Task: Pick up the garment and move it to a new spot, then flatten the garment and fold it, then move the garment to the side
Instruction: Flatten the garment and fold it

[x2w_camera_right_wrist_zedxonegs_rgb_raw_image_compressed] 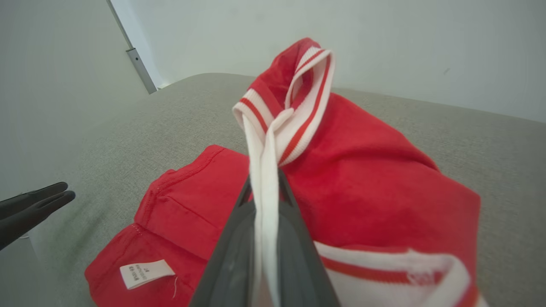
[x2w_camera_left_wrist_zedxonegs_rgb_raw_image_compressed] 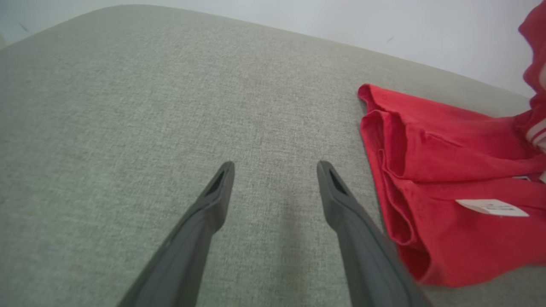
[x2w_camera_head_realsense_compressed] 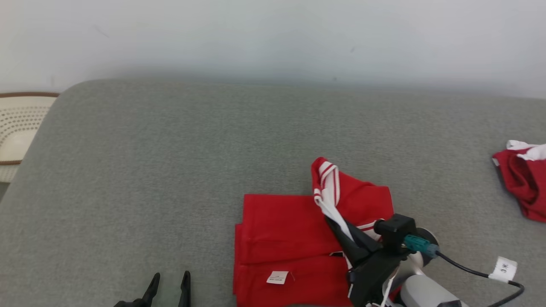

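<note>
Garment [x2w_camera_head_realsense_compressed: 290,226], red, edge pinched in right claw [x2w_camera_right_wrist_zedxonegs_rgb_raw_image_compressed: 264,181], left claw [x2w_camera_left_wrist_zedxonegs_rgb_raw_image_compressed: 275,167] spread empty, seemingly just beside

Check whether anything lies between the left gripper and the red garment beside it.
Nothing visible does. The open left gripper is over the bare grey cushion, and that same bare fabric runs straight to the folded edge of the garment on its right. The right gripper is shut on the garment's white striped trim, farther along.
</note>
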You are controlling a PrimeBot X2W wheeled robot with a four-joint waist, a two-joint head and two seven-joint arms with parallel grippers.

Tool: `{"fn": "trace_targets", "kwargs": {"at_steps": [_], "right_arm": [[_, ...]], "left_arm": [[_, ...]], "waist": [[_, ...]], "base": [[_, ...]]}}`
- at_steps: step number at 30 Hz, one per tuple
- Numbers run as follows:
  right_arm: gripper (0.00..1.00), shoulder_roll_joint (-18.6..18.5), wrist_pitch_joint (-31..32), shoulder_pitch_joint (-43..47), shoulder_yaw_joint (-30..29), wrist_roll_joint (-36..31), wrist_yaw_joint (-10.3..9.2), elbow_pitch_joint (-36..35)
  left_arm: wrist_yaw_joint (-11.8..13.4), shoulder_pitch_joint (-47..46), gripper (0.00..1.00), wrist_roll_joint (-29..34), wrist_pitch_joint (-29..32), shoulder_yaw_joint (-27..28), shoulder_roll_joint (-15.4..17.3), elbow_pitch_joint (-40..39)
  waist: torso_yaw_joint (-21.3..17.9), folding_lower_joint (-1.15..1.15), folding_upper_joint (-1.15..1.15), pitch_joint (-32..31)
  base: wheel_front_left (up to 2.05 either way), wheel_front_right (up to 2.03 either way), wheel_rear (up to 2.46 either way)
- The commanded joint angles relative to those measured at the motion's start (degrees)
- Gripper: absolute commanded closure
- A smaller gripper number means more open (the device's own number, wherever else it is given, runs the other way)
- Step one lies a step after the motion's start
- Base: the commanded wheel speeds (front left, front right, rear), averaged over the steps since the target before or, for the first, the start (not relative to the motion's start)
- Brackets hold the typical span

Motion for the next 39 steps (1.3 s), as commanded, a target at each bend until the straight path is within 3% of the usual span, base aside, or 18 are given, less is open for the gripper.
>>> {"fn": "trace_targets", "kwargs": {"at_steps": [1, 9, 16, 17, 18, 19, 25, 33, 39], "right_arm": [[1.00, 0.50, -0.19, -0.89, 0.81, 0.41, -0.07, 0.29], [1.00, 3.18, -1.29, -4.88, 7.27, 2.03, -0.07, 6.75], [1.00, 5.84, -3.27, -7.73, 9.35, 3.94, -0.06, 12.82], [0.84, 6.19, -3.57, -7.91, 9.52, 4.47, -0.06, 13.51], [0.47, 6.44, -3.77, -8.21, 9.61, 5.00, -0.06, 14.00], [0.00, 6.63, -4.06, -8.52, 9.74, 5.59, -0.07, 14.19], [0.00, 6.37, -5.04, -9.73, 7.01, 8.04, -0.07, 11.81], [0.00, 3.83, -5.06, -3.60, -11.61, 3.33, -0.06, -0.58], [0.00, 2.22, -5.08, 1.17, -16.79, 0.09, -0.06, -1.15]], "left_arm": [[0.16, -0.26, 0.00, -0.40, -0.01, -0.11, 0.05, 0.15], [0.22, 0.34, 0.00, -0.71, -0.02, -0.65, 0.05, 0.11], [0.47, -0.04, 0.00, -1.31, -0.02, -1.34, 0.05, -0.21], [0.50, -0.05, 0.00, -1.36, -0.02, -1.39, 0.05, -0.27], [0.44, -0.08, 0.00, -1.39, -0.02, -1.38, 0.06, -0.35], [0.44, -0.12, 0.00, -1.44, -0.02, -1.29, 0.05, -0.39], [0.95, -0.54, 0.00, -1.47, -0.02, -0.40, 0.05, -1.02], [1.31, -0.92, 0.00, -0.66, -0.02, -0.13, 0.08, -1.64], [1.09, -1.12, 0.00, -0.47, -0.02, -0.07, 0.06, -1.55]], "waist": [[2.54, 0.00, 0.00, 0.45], [7.17, 0.00, 0.00, 1.06], [9.22, 0.00, 0.00, 1.72], [9.29, 0.00, 0.00, 1.80], [9.32, 0.00, 0.00, 1.88], [9.26, 0.00, 0.00, 1.96], [7.54, 0.00, 0.00, 2.24], [4.84, 0.00, 0.00, 2.34], [4.03, 0.00, 0.00, 2.19]], "base": [[0.00, 0.00, 0.00], [0.00, 0.00, 0.00], [0.00, 0.00, 0.00], [0.00, 0.00, 0.00], [0.00, 0.00, 0.00], [0.00, 0.00, 0.00], [0.00, 0.00, 0.00], [0.00, 0.00, 0.00], [0.00, 0.00, 0.00]]}}
